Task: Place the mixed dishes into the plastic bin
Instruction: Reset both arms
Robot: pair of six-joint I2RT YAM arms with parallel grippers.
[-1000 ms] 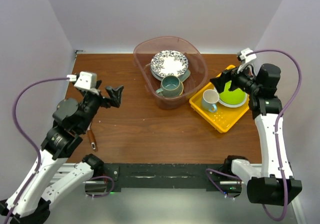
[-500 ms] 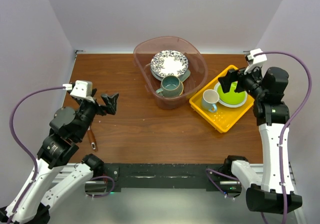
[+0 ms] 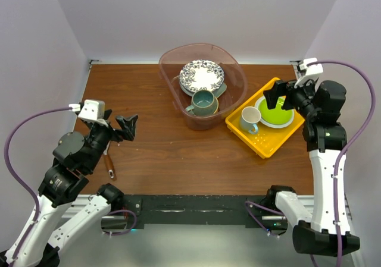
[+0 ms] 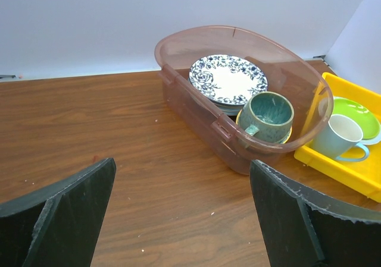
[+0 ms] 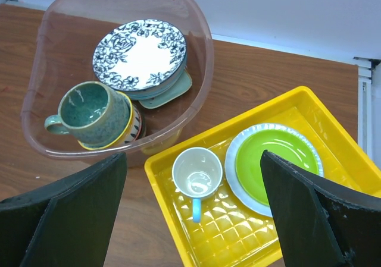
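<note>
Top external view: large translucent pinkish plastic bin sat far-centre on brown wooden table. Inside: blue floral round plate and teal glazed mug, mug perched on small bowl by near wall. No task dish seen outside bin; task judged about done. Both left gripper and right gripper spread wide, empty. Latter hung over shallow yellow perforated tray holding white mug and lime-green plate. Risks: grabbing those non-task items; knock to bin toppling perched mug
</note>
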